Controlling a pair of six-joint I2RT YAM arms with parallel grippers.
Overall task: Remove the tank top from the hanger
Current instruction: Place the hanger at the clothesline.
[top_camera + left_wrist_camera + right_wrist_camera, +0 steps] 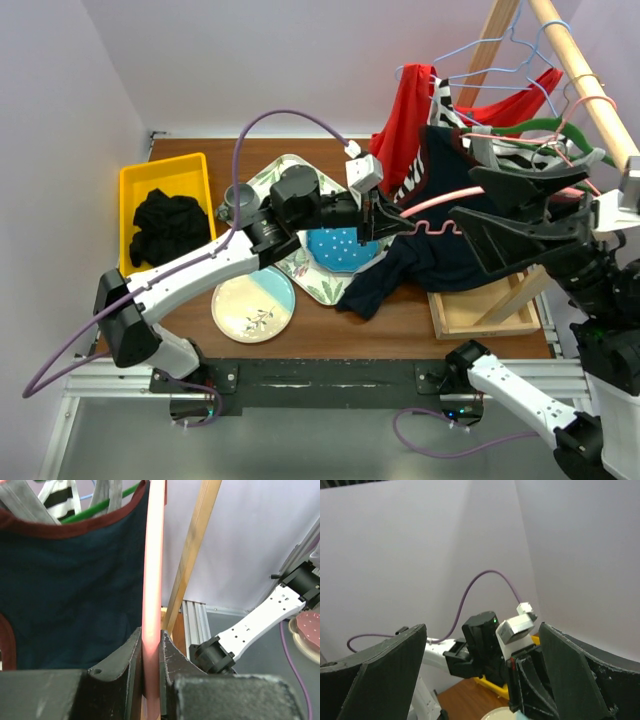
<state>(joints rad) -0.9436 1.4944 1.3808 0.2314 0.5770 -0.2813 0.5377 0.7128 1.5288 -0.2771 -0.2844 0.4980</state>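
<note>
In the top view, the left arm point(200, 262) reaches from the lower left to the middle of the frame. The left jaws are pinched almost shut on the near end of the pink hanger point(430, 207). From that grip the hanger's long axis runs rightward and slightly up toward the wooden rack point(575, 70) at upper right, where it is lost among other garments. The navy tank top point(420, 262) hangs behind and below the bar just right of centre, and its lower part sags onto the bench point(400, 330) beside the tray point(300, 270). The right jaws stand wide apart at centre right, holding nothing. They sit just above and to the right of the cloth, tips pointing left. The right arm point(510, 385) is the free one.

In the left wrist view, the pink hanger point(152, 555) runs top to bottom through the centre, clamped between the black fingers point(127, 665). The tank top point(75, 590) fills the left of the frame with its dark red edging on top, and it meets the bar on that side. A wooden post point(192, 555) stands just behind.

In the right wrist view, the jaws gape at the lower corners with nothing between them. The left arm point(487, 650) shows beyond, low in the middle. The tank top is out of sight here.

The coming move likely turns on the right jaws going down and left onto the cloth while the left jaws carry the bar, then let go.
</note>
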